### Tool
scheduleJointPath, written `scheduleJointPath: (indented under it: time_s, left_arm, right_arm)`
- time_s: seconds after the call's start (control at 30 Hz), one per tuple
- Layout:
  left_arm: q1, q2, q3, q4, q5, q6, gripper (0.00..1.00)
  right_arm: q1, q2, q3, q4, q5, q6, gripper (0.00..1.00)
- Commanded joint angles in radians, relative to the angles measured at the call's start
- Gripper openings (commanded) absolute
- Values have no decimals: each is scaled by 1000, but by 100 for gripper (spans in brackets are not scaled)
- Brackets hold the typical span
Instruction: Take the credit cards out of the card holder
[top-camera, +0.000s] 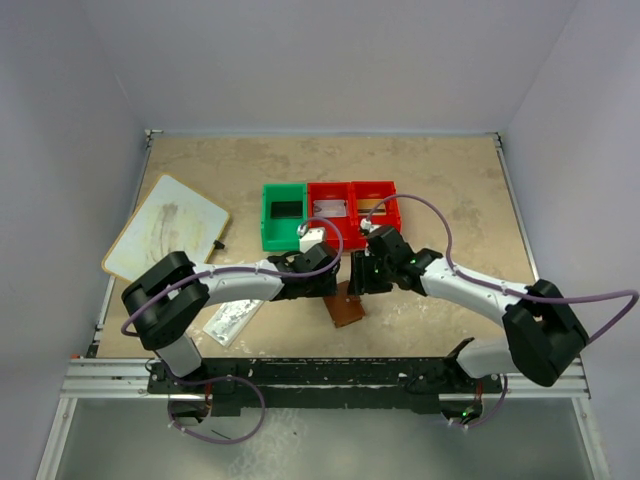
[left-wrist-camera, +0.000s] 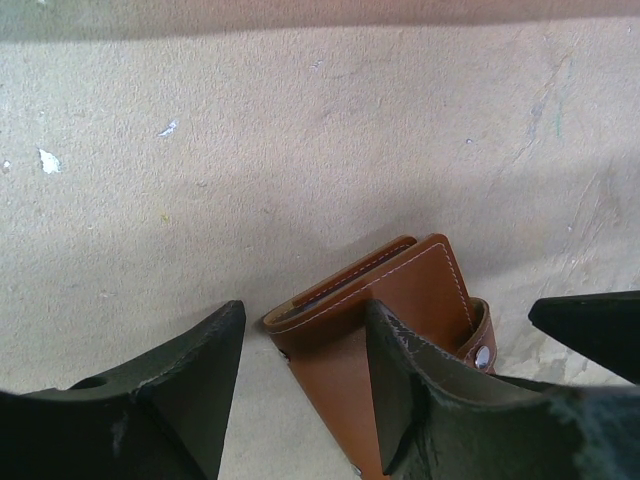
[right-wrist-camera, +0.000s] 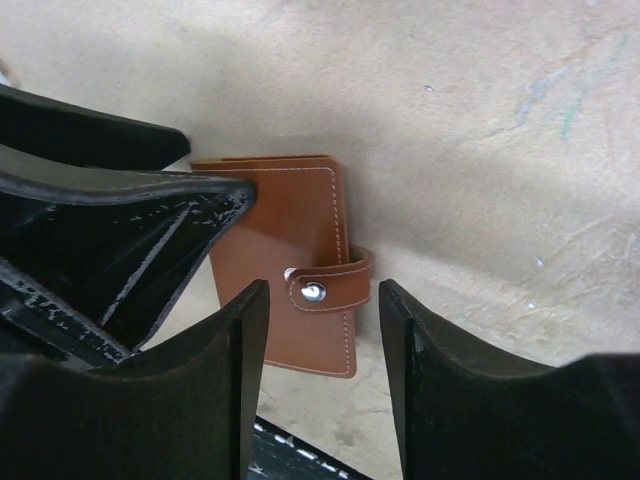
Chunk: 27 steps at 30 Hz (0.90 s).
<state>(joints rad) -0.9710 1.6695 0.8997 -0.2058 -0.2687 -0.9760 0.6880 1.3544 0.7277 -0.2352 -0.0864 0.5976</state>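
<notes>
While the holder (top-camera: 345, 309) lies closed on the worktop (top-camera: 450, 170), near the front edge and well short of the bins (top-camera: 330, 212), both arms lean in over it from opposite sides. Judgement: the pairing suits the job, one pincer to pin the leather and the other to lift back the strap. Strap (right-wrist-camera: 335, 280) is folded over the opening edge but unsnapped, the cover's stud bare beside its tip. No cards are visible, so the extraction proper is not yet begun.

Left pincer (left-wrist-camera: 305, 315): roughly half open, released, grasping nothing. One corner of the holder sits in the gap. The finger nearer the strap (left-wrist-camera: 420, 380) overlaps the cover in the wrist view; contact cannot be told. The other finger (left-wrist-camera: 190, 380) stands apart from the leather.

Right pincer (right-wrist-camera: 322, 300): also about half open, released. Its fingers bracket the strap and stud, one on each side, with a narrow gap showing on both. It looks placed to catch the strap tab and pull it back. Whether the tips touch the cover beneath cannot be told.

Risk: the two pincers are crowded close, and the holder looks light enough to slide if the strap is tugged while unpinned.
</notes>
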Motion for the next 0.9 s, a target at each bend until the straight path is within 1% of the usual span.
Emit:
scheduleJointPath:
  time_s: [0.0, 0.23, 0.43, 0.5, 0.67, 0.87]
  left_arm:
    - [-1, 13, 18, -50, -9, 27, 49]
    - [-1, 7, 16, -53, -17, 25, 48]
    - [-1, 8, 15, -52, -16, 21, 48]
    - [-1, 7, 15, -52, -18, 20, 48]
    - [-1, 2, 14, -56, -20, 20, 48]
    - [-1, 9, 11, -49, -11, 20, 48]
  right_arm:
    - [11, -9, -17, 74, -79, -17, 52]
    - [31, 64, -12, 54, 13, 5, 55]
    - [33, 54, 0, -28, 137, 19, 50]
    - [33, 30, -9, -62, 129, 38, 48]
    - [27, 0, -9, -108, 194, 59, 46]
    - [25, 23, -1, -81, 185, 67, 42]
